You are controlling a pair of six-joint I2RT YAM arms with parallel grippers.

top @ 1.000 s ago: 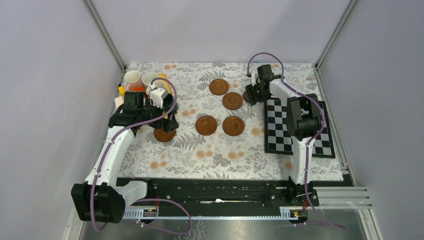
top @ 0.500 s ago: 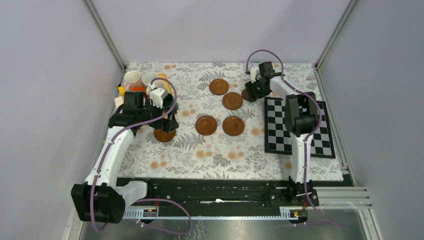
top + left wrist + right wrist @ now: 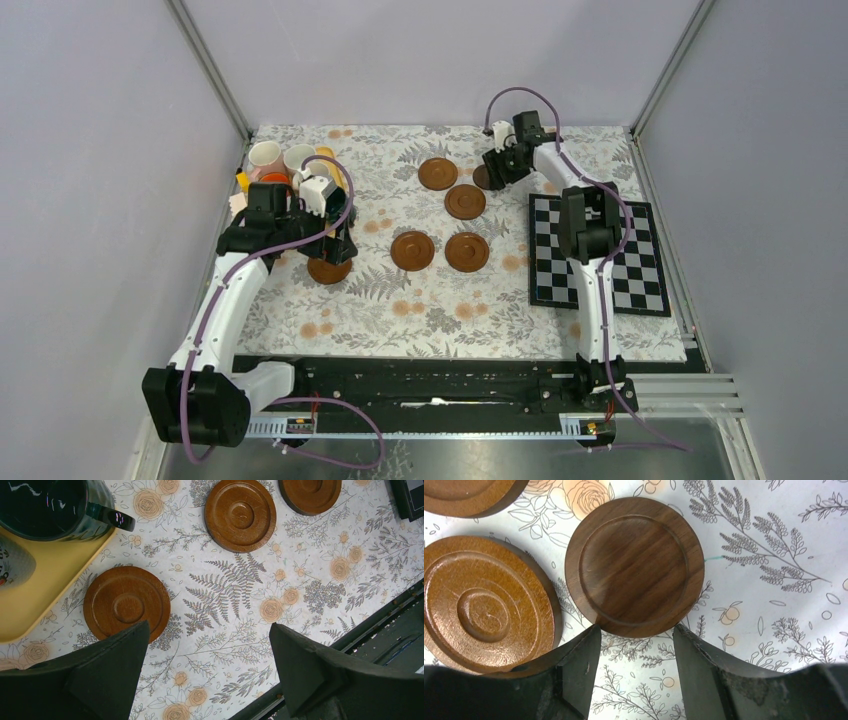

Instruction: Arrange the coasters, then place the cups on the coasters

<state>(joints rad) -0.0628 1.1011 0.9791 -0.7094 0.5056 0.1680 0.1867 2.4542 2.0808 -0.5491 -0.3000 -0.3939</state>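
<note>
A floral cloth (image 3: 400,310) covers the table inside a booth of plain lilac walls (image 3: 100,200). Six brown coasters (image 3: 412,250) are spread across it, and the cups (image 3: 282,157) crowd the far left on a yellow tray (image 3: 25,610).

The left gripper (image 3: 209,630) hangs well above the cloth beside that tray, jaws spread wide with only cloth between them. Just past one fingertip a coaster (image 3: 126,603) lies flat, close to the tray's edge but apart from it. A dark cup (image 3: 45,505) stands upright on the tray, its handle jutting over the cloth. Seen from above, two pale cups (image 3: 265,155) stand upright at the tray's far end. The rest are mostly hidden behind the left arm (image 3: 225,300).

Four coasters lie flat at mid-table, well apart from the cups: two side by side nearer the arms, two staggered beyond them.

The right arm (image 3: 585,225) reaches to the far side. There the right gripper (image 3: 636,632) has its fingers part open at the near rim of a dark coaster (image 3: 635,565). That disc lies flat on the cloth, rim up, its near edge between the fingertips. It sits just beside a lighter coaster (image 3: 484,605); whether the two touch cannot be told. A checkerboard (image 3: 640,270) lies at the right, beneath the arm.
</note>
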